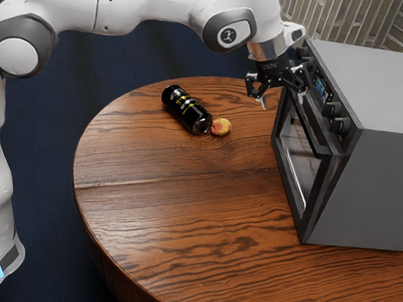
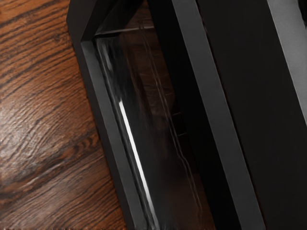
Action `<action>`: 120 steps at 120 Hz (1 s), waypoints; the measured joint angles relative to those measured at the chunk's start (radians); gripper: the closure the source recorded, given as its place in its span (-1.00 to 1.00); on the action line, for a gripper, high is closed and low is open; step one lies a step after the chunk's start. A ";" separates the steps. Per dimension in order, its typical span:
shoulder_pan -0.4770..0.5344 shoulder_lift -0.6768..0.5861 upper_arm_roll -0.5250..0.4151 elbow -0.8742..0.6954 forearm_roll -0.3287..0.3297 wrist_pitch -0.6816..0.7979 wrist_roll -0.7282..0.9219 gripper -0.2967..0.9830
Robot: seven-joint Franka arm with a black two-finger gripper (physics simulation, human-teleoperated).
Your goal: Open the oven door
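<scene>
End effector point(image 1: 281, 94) near oven door handle point(image 1: 309, 128), fingers spread apart; contact with handle unclear.

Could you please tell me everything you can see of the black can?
The black can is a glossy cylinder that looks like metal, with yellow and pale markings on its side, too small to read, and a silvery end. It lies on its side on the round wooden table, away from the oven. Its silvery end is beside a small yellow-and-red round item; whether the two touch, I cannot tell.
</scene>
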 joint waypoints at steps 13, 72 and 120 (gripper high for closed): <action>0.006 -0.034 0.002 -0.044 -0.016 0.014 0.002 -0.53; 0.024 -0.222 0.002 -0.297 -0.077 0.094 -0.004 -0.53; 0.048 -0.327 0.001 -0.405 -0.131 0.122 -0.011 -0.53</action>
